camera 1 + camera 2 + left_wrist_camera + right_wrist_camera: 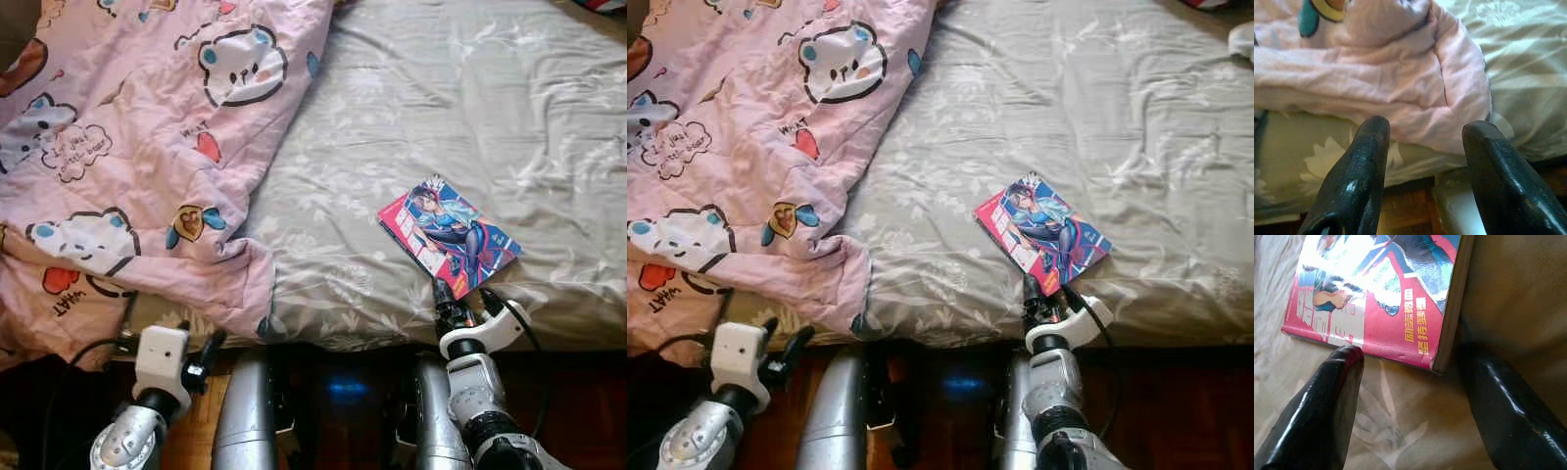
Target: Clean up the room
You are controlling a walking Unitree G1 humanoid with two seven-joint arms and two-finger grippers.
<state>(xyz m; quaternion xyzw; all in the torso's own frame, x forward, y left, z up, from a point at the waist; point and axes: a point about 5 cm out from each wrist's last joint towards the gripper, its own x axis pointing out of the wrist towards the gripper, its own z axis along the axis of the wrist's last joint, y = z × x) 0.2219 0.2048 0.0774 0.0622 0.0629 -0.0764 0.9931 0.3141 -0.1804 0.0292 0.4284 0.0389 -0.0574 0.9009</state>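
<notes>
At the bed's near edge, the right gripper (1408,382) closes in on a comic book (448,233) lying flat on the grey floral sheet (411,108), its fingers spread wide and empty around the book's nearest corner. The pickup looks about to begin; the fingers likely must slide onto the cover and under the spine. The left gripper (1422,161), open and empty, hovers by the rumpled pink quilt (127,137). Dark wood floor (588,401) lies below.

Both end effectors, left (1422,161) and right (1410,396), forward, fingers apart.
</notes>
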